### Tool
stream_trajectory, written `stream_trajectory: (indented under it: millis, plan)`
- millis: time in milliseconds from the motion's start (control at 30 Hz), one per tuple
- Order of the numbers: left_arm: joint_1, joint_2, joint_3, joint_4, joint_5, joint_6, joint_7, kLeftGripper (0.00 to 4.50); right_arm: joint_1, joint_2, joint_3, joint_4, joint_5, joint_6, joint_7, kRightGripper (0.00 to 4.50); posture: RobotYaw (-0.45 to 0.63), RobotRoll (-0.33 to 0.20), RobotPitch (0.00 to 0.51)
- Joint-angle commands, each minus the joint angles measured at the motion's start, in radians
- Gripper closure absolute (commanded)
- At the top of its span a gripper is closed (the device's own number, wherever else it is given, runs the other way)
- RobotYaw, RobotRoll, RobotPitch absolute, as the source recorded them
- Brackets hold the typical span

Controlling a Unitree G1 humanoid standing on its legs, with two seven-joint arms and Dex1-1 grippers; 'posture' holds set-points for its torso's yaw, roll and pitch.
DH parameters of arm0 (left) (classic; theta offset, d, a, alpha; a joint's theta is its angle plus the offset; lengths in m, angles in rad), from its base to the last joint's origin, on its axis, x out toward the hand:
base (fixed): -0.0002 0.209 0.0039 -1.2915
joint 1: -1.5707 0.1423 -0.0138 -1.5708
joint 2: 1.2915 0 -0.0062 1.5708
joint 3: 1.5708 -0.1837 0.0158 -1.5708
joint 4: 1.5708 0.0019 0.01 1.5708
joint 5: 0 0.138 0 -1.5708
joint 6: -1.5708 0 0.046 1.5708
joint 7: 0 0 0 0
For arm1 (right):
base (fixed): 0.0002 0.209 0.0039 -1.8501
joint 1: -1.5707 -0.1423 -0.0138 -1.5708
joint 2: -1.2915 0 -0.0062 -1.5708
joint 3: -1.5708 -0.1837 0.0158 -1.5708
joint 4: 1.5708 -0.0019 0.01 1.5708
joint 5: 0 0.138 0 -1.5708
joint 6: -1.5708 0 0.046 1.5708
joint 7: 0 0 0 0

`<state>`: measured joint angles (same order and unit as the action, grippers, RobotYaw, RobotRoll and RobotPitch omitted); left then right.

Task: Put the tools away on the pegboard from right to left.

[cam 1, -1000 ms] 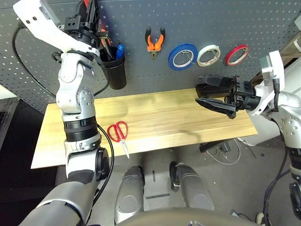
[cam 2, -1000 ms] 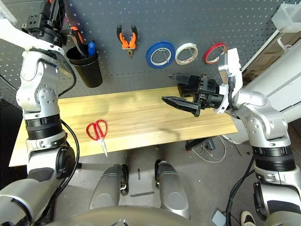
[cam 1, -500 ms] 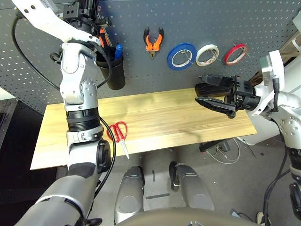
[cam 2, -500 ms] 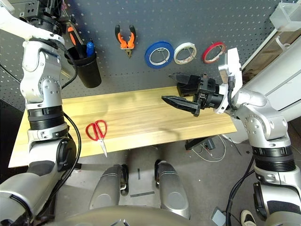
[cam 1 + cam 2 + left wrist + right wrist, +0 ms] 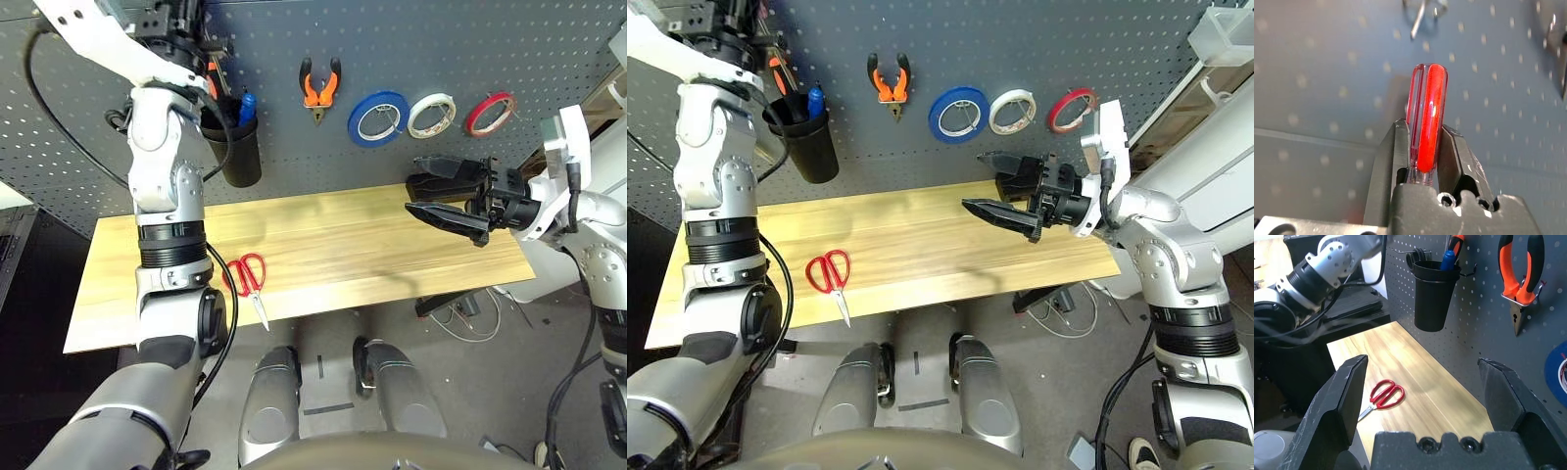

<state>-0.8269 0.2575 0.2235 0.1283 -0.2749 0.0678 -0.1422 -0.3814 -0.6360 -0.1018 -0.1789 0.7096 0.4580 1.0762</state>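
Raised since the earlier frame, left tool (image 5: 1422,147) pinches the red-handled screwdriver (image 5: 1426,122) near the pegboard (image 5: 470,49); right tool (image 5: 438,194) spread above the bench (image 5: 343,245).

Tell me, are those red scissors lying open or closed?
Closed: the red-handled scissors lie flat on the wooden tabletop, blades together in one point.

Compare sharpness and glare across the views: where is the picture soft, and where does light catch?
Left wrist view: the pegboard is out of focus, its holes smeared; glare streaks the red-handled screwdriver. Right wrist view: pliers and scissors fairly crisp. Left eye view: soft shadows on the table.
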Motion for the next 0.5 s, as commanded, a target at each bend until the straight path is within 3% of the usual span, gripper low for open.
stream_trajectory:
  millis: [33, 67, 167, 400, 500]
  plan:
    - [0.021, 0.003, -0.01, -0.003, 0.014, -0.02, -0.013, 3.6, 0.002, 0.002, -0.007, -0.016, 0.002, -0.001, -0.001, 0.0, -0.06, 0.0, 0.126]
    - [0.028, 0.007, -0.012, -0.007, 0.017, -0.014, -0.015, 3.6, 0.002, 0.003, -0.006, -0.016, 0.002, -0.001, -0.002, 0.0, -0.06, 0.0, 0.126]
    - [0.05, 0.022, -0.016, -0.022, 0.023, 0.002, -0.025, 2.63, 0.003, 0.004, -0.005, -0.015, 0.0, -0.002, -0.002, 0.0, -0.05, 0.0, 0.127]
    - [0.09, 0.111, -0.003, -0.092, 0.002, 0.06, -0.073, 0.03, 0.005, 0.006, -0.005, -0.01, -0.005, -0.005, -0.001, 0.0, -0.05, 0.0, 0.128]
    - [0.101, 0.166, 0.005, -0.151, -0.021, 0.111, -0.111, 0.03, 0.007, 0.005, -0.008, -0.008, -0.007, -0.006, -0.001, 0.0, -0.05, 0.0, 0.13]
